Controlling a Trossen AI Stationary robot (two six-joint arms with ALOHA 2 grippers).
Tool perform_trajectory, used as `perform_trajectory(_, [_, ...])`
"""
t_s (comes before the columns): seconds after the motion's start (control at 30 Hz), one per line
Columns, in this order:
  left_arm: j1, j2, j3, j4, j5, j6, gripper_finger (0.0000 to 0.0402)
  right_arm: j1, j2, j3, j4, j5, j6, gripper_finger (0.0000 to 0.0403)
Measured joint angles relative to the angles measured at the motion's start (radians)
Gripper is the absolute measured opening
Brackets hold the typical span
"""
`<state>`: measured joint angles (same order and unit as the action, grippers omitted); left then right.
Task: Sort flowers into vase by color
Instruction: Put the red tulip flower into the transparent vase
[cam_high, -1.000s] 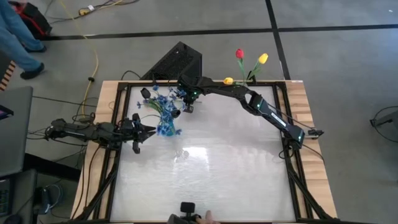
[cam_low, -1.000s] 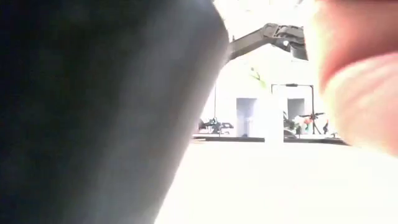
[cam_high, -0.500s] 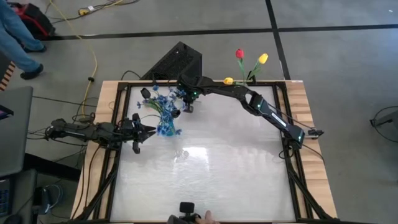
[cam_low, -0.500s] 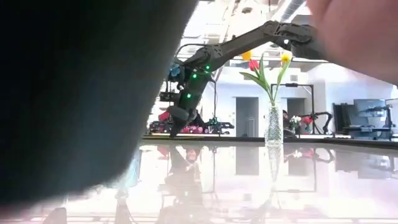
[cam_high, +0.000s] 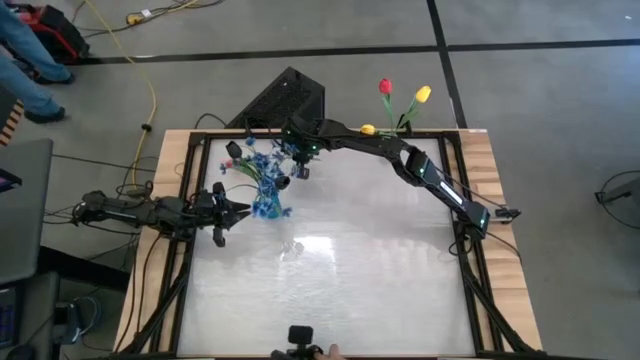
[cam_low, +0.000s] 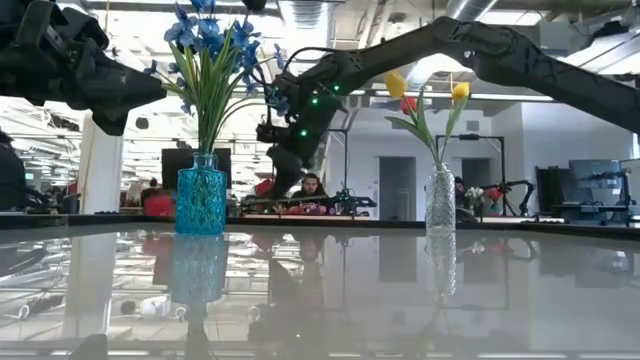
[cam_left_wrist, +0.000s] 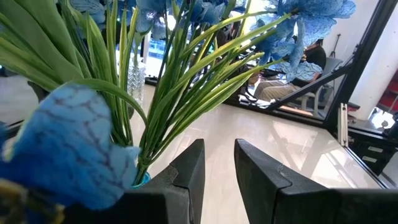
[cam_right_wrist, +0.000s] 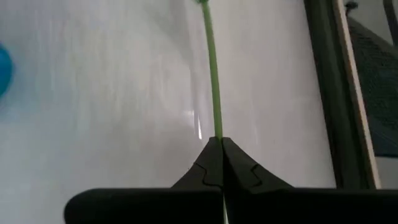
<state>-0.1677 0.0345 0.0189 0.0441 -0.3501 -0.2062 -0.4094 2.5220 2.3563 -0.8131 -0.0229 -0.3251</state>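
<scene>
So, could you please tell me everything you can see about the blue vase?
The blue vase looks like translucent, textured turquoise glass, with a narrow neck above a wider body. It stands upright near the table's far left corner and holds blue flowers on thin green stems with long green leaves. The glossy table mirrors it. The left gripper, open, is close beside it without touching. The right gripper, shut on a green stem, is nearby, above the table.

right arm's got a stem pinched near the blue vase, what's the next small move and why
Probably carry the stem to the right, away from the blue vase. The right gripper has its jaws shut on the stem, beside the blue vase, lower than the blue flowers, not in the vase; the left gripper waits open beside it.
</scene>
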Motion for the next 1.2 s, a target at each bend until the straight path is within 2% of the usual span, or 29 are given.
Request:
perform_trajectory(0.2, [0.000, 0.000, 0.000, 0.000, 0.000, 0.000, 0.0075, -0.006, -0.039, 0.000, -0.041, 0.094, 0.048, 0.0016])
perform_trajectory(0.43, [0.000, 0.000, 0.000, 0.000, -0.002, 0.000, 0.0075, -0.011, -0.137, 0.000, -0.124, 0.109, 0.155, 0.0016])
perform_trajectory(0.67, [0.000, 0.000, 0.000, 0.000, -0.001, 0.000, 0.0075, 0.018, -0.286, 0.000, -0.417, 0.109, 0.316, 0.0016])
perform_trajectory(0.83, [0.000, 0.000, 0.000, 0.000, -0.001, 0.000, 0.0075, 0.065, -0.387, 0.000, -0.608, 0.213, 0.425, 0.0016])
perform_trajectory(0.97, [0.000, 0.000, 0.000, 0.000, -0.001, 0.000, 0.0075, 0.116, -0.448, 0.000, -0.753, 0.231, 0.515, 0.0016])
perform_trajectory(1.2, [0.000, 0.000, 0.000, 0.000, -0.001, 0.000, 0.0075, 0.253, -0.589, -0.122, -0.757, 0.259, 0.664, 0.0016])
